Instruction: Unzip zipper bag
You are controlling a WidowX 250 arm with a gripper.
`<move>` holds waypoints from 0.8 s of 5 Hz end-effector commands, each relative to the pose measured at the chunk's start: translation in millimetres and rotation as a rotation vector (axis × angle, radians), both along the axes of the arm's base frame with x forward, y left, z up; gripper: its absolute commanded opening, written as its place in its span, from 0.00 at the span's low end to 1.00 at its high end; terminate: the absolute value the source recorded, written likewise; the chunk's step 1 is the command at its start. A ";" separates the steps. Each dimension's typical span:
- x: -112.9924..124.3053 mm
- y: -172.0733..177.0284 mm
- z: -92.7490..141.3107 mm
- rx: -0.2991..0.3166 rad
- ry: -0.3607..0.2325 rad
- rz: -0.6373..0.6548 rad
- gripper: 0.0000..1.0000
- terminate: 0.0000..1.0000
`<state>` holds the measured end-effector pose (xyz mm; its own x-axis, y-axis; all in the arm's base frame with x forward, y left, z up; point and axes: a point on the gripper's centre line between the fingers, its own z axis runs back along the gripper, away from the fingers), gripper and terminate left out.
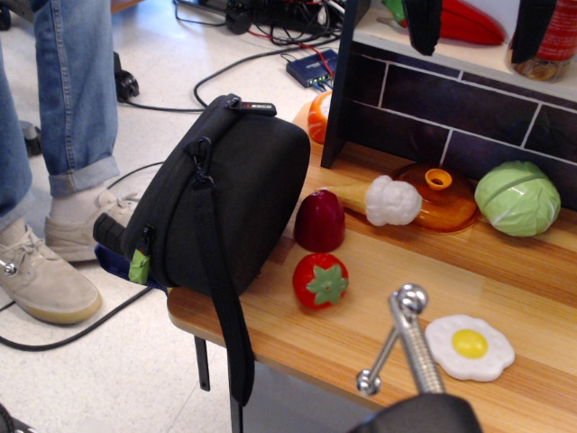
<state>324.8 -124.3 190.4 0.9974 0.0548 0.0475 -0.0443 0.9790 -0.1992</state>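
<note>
The zipper bag (236, 194) is a large black rounded fabric case standing on its side at the left end of the wooden table (505, 271), partly overhanging the edge. Its long black strap (224, 307) hangs down past the table front. A small green tag (139, 266) sits at its lower left and a small labelled tab (252, 106) at its top. My gripper (478, 29) shows at the top right as two black fingers (423, 25) set wide apart, open and empty, well away from the bag.
Toy foods lie right of the bag: a strawberry (320, 280), a dark red piece (319, 220), an ice cream cone, an orange lid (440, 194), a cabbage (517, 198), a fried egg (469, 346). A metal clamp screw (403, 338) stands in front. A person's legs (63, 135) are at left.
</note>
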 end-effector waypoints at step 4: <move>-101.8 76.5 -0.1 0.011 -0.022 -0.104 1.00 0.00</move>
